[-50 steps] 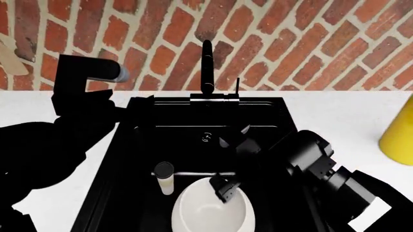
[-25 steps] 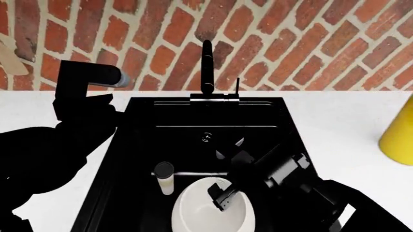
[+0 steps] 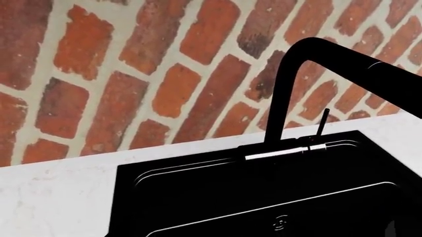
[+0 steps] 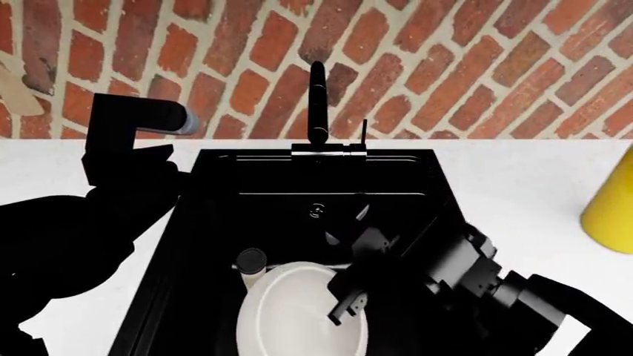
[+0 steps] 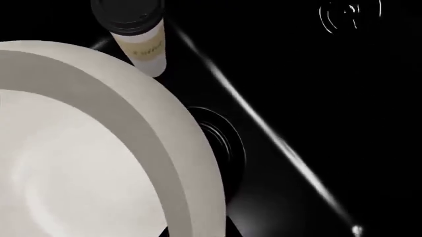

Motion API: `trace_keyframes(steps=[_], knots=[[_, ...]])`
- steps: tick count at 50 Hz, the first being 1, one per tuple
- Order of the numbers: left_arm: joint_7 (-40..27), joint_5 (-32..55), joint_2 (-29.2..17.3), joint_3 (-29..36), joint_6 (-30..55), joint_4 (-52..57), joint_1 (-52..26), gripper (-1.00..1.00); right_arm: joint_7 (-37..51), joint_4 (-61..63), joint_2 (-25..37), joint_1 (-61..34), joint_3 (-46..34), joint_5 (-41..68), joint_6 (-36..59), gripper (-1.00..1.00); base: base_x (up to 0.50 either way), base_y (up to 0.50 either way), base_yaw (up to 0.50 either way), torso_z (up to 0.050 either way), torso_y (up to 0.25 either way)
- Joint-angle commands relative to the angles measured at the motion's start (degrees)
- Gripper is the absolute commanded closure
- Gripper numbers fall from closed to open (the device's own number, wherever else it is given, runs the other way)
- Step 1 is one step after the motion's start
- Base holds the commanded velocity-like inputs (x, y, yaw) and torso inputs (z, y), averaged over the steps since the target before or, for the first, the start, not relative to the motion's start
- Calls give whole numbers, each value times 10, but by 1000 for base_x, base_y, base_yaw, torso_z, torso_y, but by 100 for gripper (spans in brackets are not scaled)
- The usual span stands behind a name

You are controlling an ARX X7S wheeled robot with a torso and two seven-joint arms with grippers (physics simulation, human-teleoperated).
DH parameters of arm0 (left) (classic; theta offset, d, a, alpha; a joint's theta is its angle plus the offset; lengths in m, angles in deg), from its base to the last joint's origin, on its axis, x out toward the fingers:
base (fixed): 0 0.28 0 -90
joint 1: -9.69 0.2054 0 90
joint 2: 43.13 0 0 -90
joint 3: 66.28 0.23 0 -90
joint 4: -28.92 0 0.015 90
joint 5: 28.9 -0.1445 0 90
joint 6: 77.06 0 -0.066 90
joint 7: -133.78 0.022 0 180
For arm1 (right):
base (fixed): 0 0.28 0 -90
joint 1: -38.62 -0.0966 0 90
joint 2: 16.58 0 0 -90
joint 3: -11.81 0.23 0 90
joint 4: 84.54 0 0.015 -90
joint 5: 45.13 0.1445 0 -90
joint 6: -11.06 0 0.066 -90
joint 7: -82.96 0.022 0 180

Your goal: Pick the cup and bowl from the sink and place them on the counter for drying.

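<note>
While the right gripper [image 4: 348, 285] pinches the round off-white bowl's [image 4: 292, 315] rim inside the black sink [image 4: 222, 222], shifting it toward the centre comes next; left fingers unseen.

Off-white bowl [image 4: 292, 311] tilted in black sink [image 4: 218, 222], black-lidded cream cup [image 4: 252, 265] upright beside it

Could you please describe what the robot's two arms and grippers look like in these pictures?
Both arms are matte black and blocky. The left arm shows as a dark bulky silhouette, topped by a boxy link ending in a short grey cylindrical cap. The right arm has angular, ribbed black housings with faint grey highlights; the right gripper has slim black fingers. No cables or markings are visible.
</note>
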Motion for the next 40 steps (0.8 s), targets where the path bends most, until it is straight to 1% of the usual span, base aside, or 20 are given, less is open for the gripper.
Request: trace_keyframes(steps=[1,12,14,15,19,24,30,33,35,36,38,40], knots=[[-6,3,-2,4,-5,-1,-2,-100,59,179,68,-15,20,50,89,100,0,0,0,0,0],[-5,5,-8,2,-16,-2,0,-100,121,278,121,-60,96,140,189,100,0,0,0,0,0],[7,9,-24,-6,-18,-4,2,-100,130,287,128,-69,107,155,205,100,0,0,0,0,0],[3,5,-17,0,-20,-3,3,-100,131,291,131,-72,110,159,210,100,0,0,0,0,0],[1,2,-13,4,-26,-3,6,-100,147,314,150,-96,136,202,254,100,0,0,0,0,0],[11,12,-31,-8,-27,-1,12,-100,176,327,185,-143,175,274,318,100,0,0,0,0,0],[12,6,-28,-1,-37,-3,15,-100,271,304,243,-225,139,425,323,100,0,0,0,0,0],[13,4,-25,2,-42,-4,16,-100,307,290,281,-280,99,492,322,100,0,0,0,0,0],[10,2,-22,4,-44,-2,17,-100,327,279,301,-307,81,527,320,100,0,0,0,0,0],[19,3,-30,0,-47,-3,20,-100,328,277,313,-322,74,530,321,100,0,0,0,0,0],[22,-1,-28,4,-53,-4,23,-100,338,259,331,-349,63,563,321,100,0,0,0,0,0],[19,-9,-21,13,-58,-4,23,-100,338,247,345,-376,40,569,323,100,0,0,0,0,0]])
